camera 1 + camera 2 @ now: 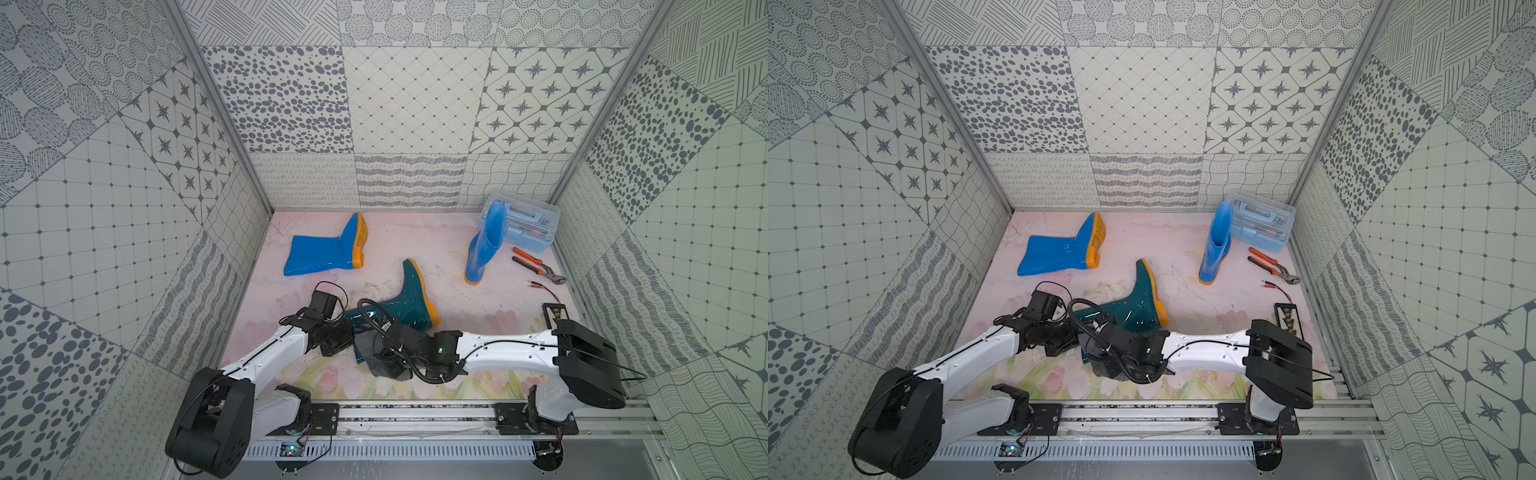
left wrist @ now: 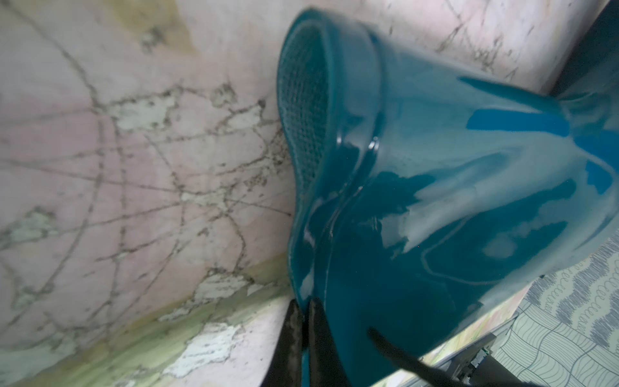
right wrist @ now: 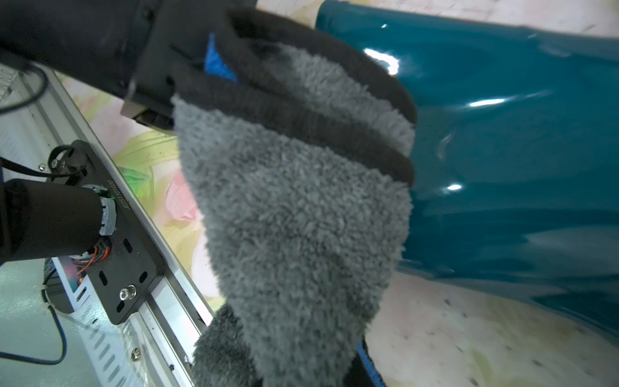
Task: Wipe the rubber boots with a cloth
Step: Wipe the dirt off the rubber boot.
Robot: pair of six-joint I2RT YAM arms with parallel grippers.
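The dark teal rubber boot (image 1: pixel 409 303) (image 1: pixel 1142 305) lies on its side mid-mat, orange sole to the right. My left gripper (image 1: pixel 351 334) (image 2: pixel 303 318) is shut on the rim of its shaft (image 2: pixel 435 201). My right gripper (image 1: pixel 384 355) is shut on the grey cloth (image 3: pixel 294 217) (image 1: pixel 388 370), which hangs against the teal shaft (image 3: pixel 502 134). The cloth hides the right fingers. One blue boot (image 1: pixel 320 253) (image 1: pixel 1054 253) lies on its side at the back left. Another blue boot (image 1: pixel 484 245) (image 1: pixel 1217 245) stands upright at the back right.
A translucent blue toolbox (image 1: pixel 528 226) stands in the back right corner behind the upright boot. Orange-handled pliers (image 1: pixel 536 266), test leads (image 1: pixel 540 286) and a black terminal strip (image 1: pixel 555 311) lie along the right wall. Patterned walls close three sides; the arms' rail (image 1: pixel 415 415) runs along the front.
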